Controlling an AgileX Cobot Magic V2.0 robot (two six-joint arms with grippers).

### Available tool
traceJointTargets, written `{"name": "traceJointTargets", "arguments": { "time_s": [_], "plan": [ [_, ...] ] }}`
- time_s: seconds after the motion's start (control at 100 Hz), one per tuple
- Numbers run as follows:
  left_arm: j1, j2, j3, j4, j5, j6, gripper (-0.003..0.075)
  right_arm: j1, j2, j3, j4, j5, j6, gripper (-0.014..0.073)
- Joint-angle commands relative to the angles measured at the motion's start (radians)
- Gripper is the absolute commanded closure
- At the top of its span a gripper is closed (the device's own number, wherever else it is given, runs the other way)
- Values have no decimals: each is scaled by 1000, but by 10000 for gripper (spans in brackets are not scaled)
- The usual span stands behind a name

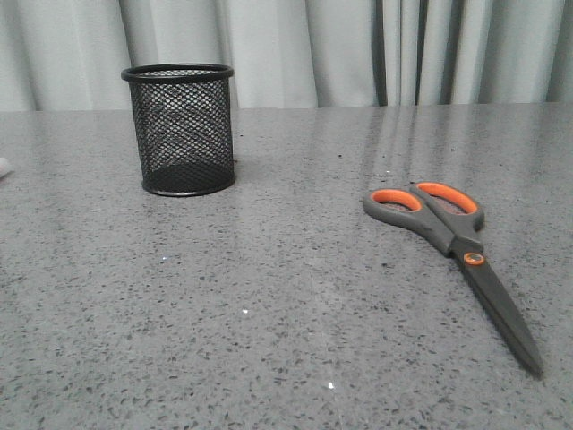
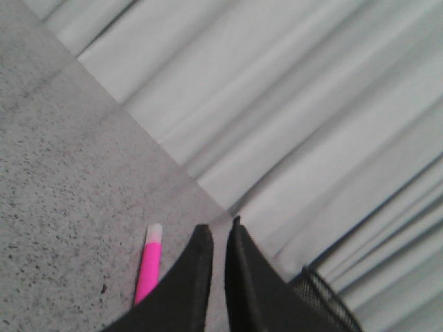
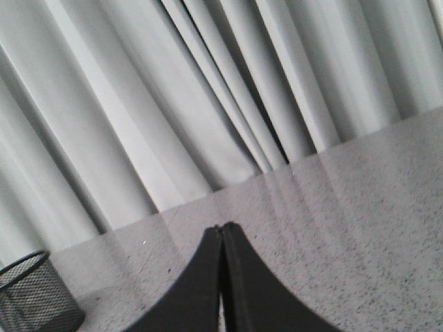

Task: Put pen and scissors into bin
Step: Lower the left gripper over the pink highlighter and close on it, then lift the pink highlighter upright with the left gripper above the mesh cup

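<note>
1. Nearest the front camera lie the scissors (image 1: pixel 452 240), flat on the grey speckled table (image 1: pixel 269 313) on the robot's right side. The blades reach toward the camera and rightward; the orange-lined handles point back toward the middle.
2. The bin (image 1: pixel 182 128) stands upright at the left rear, well apart from the scissors, and looks empty through the mesh.
3. The pen (image 2: pixel 148 266) shows mainly in the left wrist view, with just its white end at the left edge of the front view. It lies on the table just beside the left gripper (image 2: pixel 218 234), with its paler end away from the wrist and its long axis running roughly along the fingers.
4. The left gripper's jaws are nearly together with a thin gap, holding nothing. The bin's rim sits close on its other side.
5. The right gripper (image 3: pixel 221 227) has its tips pressed together, empty, facing the curtain (image 3: pixel 208 90); no scissors appear in its view.
6. Judgement: the left arm is nearer the pen, the right arm suits the scissors, and the left jaws must part first.
7. No brand, label or writing is readable.
</note>
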Motion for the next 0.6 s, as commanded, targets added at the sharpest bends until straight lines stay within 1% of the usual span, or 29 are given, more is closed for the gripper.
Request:
{"name": "traceJointTargets", "arguments": {
  "time_s": [0.0,0.01,0.04,0.09,0.11,0.16,0.22,0.28,0.29,0.34,0.43,0.59],
  "plan": [
    [-1,-2,-108,169,68,17,566,15,38,-116,2,37,8,632],
    [-1,6,-125,192,98,17,545,19,47,-130,2,51,8,624],
    [-1,28,-150,223,126,17,505,26,67,-155,2,76,8,604],
    [-1,80,-208,273,185,17,455,43,102,-196,2,113,6,564],
    [-1,116,-241,292,213,17,444,51,128,-213,2,128,6,529],
    [-1,179,-293,314,258,17,441,71,169,-249,2,160,-1,468],
    [-1,287,-388,364,352,17,442,98,243,-293,2,205,-3,369],
    [-1,394,-469,410,426,17,442,121,304,-332,2,245,-3,317],
    [-1,422,-489,422,459,17,442,124,318,-336,2,254,-3,309],
    [-1,520,-564,455,534,17,442,141,366,-363,2,280,-3,292],
    [-1,692,-697,503,646,17,442,169,435,-396,2,296,-3,292],
    [-1,946,-896,551,774,17,443,199,491,-406,2,285,-3,292]
  ]
}}
